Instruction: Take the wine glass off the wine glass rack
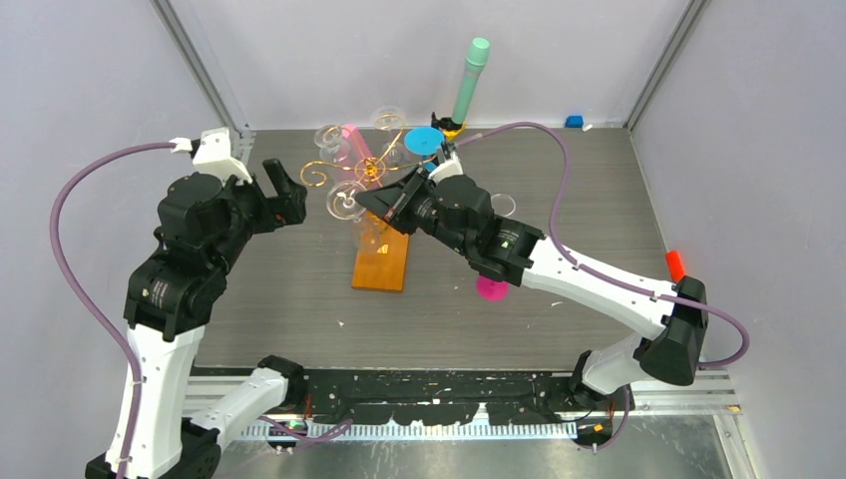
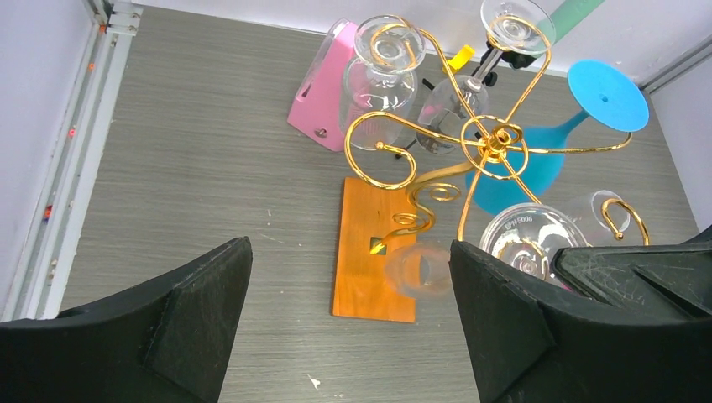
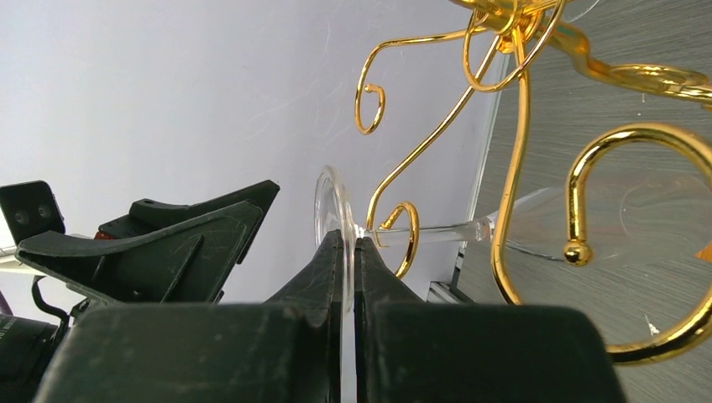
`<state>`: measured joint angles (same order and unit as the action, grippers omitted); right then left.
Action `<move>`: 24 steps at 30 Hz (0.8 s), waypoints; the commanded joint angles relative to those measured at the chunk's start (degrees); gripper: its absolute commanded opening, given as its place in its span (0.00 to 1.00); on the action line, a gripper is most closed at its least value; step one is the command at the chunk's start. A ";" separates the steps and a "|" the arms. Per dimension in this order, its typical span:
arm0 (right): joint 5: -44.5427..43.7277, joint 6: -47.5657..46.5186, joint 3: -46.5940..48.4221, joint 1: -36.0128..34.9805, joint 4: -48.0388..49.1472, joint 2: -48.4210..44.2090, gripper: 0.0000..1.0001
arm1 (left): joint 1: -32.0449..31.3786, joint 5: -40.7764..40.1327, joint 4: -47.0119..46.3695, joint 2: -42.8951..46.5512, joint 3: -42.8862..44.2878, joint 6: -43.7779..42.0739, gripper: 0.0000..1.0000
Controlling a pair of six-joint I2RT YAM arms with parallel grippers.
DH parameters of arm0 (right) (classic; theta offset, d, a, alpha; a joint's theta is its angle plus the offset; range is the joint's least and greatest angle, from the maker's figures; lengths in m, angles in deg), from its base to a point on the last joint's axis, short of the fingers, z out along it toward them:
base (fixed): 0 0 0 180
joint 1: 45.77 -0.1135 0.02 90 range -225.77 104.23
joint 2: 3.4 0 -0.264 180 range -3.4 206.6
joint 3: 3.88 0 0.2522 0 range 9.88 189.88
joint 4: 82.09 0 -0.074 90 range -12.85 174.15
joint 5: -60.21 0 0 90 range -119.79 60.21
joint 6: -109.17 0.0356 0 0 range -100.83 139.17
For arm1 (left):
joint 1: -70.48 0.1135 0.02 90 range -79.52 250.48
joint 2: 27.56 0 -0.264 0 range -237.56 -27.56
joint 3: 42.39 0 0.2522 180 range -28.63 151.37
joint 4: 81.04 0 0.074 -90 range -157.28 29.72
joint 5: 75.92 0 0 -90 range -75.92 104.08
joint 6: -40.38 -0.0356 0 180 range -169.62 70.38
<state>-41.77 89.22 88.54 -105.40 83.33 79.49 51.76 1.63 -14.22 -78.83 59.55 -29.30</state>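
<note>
Pinching the wine glass [image 3: 445, 228] by the thin edge of its clear foot, with the right jaws closed flat on that edge and on nothing else. Narrow hold, little to bite on: apt to twist or slide out if tugged hard, apt to chip if squeezed harder.

Hanging on the wine glass rack [image 2: 495, 138], foot up and bowl down, stem threaded through a gold curl [image 3: 415, 239] just past the grip. Not yet free. Risky to pull straight up or straight back toward the arm: likely to catch the bowl or stem on the wire, then to snap the stem or drag the whole rack across the counter [image 2: 210, 168] on its wooden base [image 2: 369, 285]. Safer, by the look of it, to slide out level through the open end of the curl, slowly, minding the gold hook [image 3: 574, 201] alongside the bowl.

Holding nothing in the left jaws, spread wide and poised near the rack, just beyond the foot in the right wrist view. Close enough to be struck by a glass drawn out quickly that way. Not bracing the rack either, so no guard against tipping.

Farther off, more to disturb: a clear glass [image 2: 382, 80] and a second clear glass [image 2: 514, 25] on far arms, a blue glass [image 2: 609, 92] beside the rack's centre. Apt to swing, clink or drop under any jolt to the wire.
</note>
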 commanded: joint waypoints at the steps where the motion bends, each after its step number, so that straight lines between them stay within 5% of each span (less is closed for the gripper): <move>1: 1.97 1.42 2.86 -0.58 4.80 -1.97 0.00 | 0.18 -1.26 -1.34 0.58 0.24 -0.98 0.90; 11: 5.51 -0.48 5.32 -1.26 4.59 -0.99 0.00 | 0.18 -1.79 -2.33 1.23 -0.37 -0.27 0.90; 24: -4.13 -4.10 9.77 -1.18 3.06 3.73 0.00 | 0.18 -0.35 -3.11 2.43 -1.68 -0.10 0.91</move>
<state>-41.86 86.35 94.59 -106.36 83.59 81.90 51.76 1.06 -14.36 -77.23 58.04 -29.11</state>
